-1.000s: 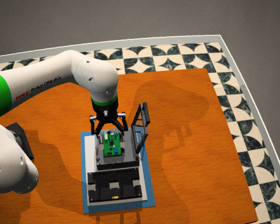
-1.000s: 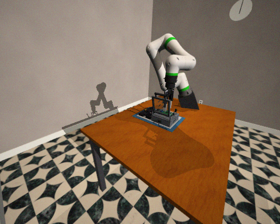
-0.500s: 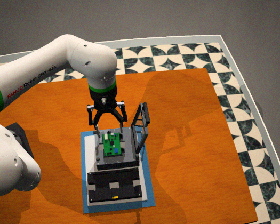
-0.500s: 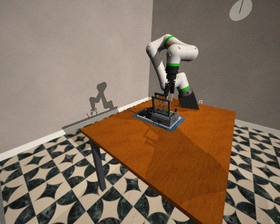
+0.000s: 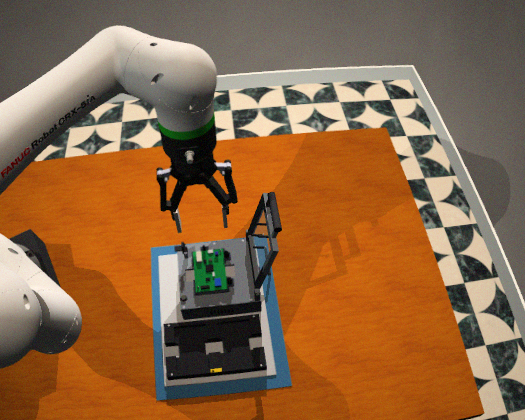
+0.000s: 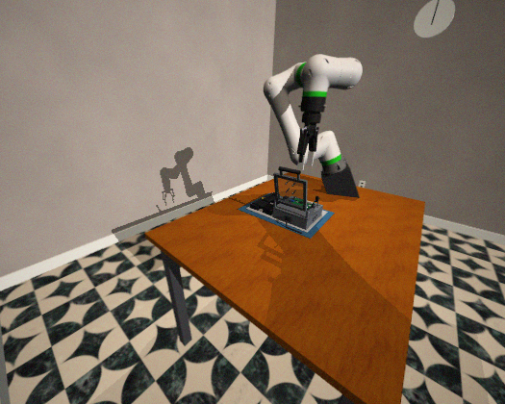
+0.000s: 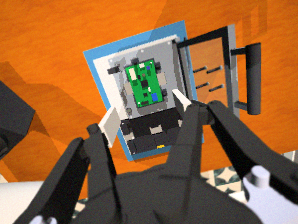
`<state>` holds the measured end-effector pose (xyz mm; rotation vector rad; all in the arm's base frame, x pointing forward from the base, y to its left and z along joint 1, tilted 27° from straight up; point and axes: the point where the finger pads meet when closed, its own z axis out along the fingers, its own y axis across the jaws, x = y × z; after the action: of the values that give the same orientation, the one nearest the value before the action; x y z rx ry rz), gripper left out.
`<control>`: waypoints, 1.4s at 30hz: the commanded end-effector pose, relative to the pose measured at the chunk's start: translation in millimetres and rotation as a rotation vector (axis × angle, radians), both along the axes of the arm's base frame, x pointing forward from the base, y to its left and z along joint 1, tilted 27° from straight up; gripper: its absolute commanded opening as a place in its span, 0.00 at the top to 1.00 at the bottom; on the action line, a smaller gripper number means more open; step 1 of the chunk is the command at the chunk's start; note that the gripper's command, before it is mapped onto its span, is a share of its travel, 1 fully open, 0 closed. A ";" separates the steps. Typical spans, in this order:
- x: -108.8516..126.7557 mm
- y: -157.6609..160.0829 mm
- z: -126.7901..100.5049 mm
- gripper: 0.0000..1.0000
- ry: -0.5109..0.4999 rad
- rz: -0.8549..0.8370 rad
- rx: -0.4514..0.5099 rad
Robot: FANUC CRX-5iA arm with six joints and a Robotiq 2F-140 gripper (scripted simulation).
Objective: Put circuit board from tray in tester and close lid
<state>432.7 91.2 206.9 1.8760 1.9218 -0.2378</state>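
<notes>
The green circuit board (image 5: 210,271) lies on the tester's grey plate, its white connector end toward the far side. It also shows in the wrist view (image 7: 145,85). The tester's lid (image 5: 264,235) stands open and upright on the right, its black handle (image 5: 274,212) at the top. My gripper (image 5: 201,222) hangs well above the tester, open and empty, fingers apart. In the wrist view the fingertips frame the tester from high up. The black tray (image 5: 213,348) in front of the tester has both pockets empty.
Tester and tray sit on a grey base on a blue mat (image 5: 217,320) on the orange table. The arm's base (image 6: 340,179) stands to the left of the mat. A small latch hook (image 5: 183,248) stands at the tester's far left corner.
</notes>
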 end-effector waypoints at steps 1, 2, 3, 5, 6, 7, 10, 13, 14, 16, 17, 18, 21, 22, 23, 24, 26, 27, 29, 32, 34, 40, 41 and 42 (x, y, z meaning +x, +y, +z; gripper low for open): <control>-2.8 6.2 12.3 0.42 0.000 0.000 -0.001; -3.6 8.0 16.2 0.42 0.000 0.000 -0.001; -4.4 9.7 19.9 0.42 0.000 0.000 -0.001; -5.8 12.9 26.6 0.42 0.000 0.000 -0.001; -6.5 14.4 29.6 0.42 0.000 0.000 -0.001; -7.1 15.7 32.4 0.42 0.000 0.000 -0.001; -8.6 19.0 39.5 0.42 0.000 0.000 -0.001; -9.7 21.5 44.6 0.42 0.000 0.000 -0.001; -10.0 22.1 45.9 0.42 0.000 0.000 -0.001; -10.0 22.1 45.9 0.42 0.000 0.000 -0.001; -10.2 22.6 47.1 0.42 0.000 0.000 -0.001; -10.4 23.1 48.0 0.42 0.000 0.000 -0.001; -10.8 24.0 49.9 0.42 0.000 0.000 -0.001; -10.9 24.1 50.3 0.42 0.000 0.000 -0.001; -10.9 24.3 50.5 0.42 0.000 0.000 -0.001; -11.0 24.3 50.7 0.42 0.000 0.000 -0.001; -11.0 24.4 50.8 0.42 0.000 0.000 -0.001; -11.0 24.4 50.8 0.42 0.000 0.000 -0.001; -11.0 24.4 50.8 0.70 0.000 0.000 -0.001; -11.0 24.4 50.8 0.70 0.000 0.000 -0.001; -11.0 24.4 50.8 0.70 0.000 0.000 -0.001; -11.0 24.4 50.8 0.70 0.000 0.000 -0.001; -11.0 24.4 50.8 0.70 0.000 0.000 -0.001; -11.0 24.4 50.8 0.70 0.000 0.000 -0.001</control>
<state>421.7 115.4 257.5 1.8763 1.9214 -0.2396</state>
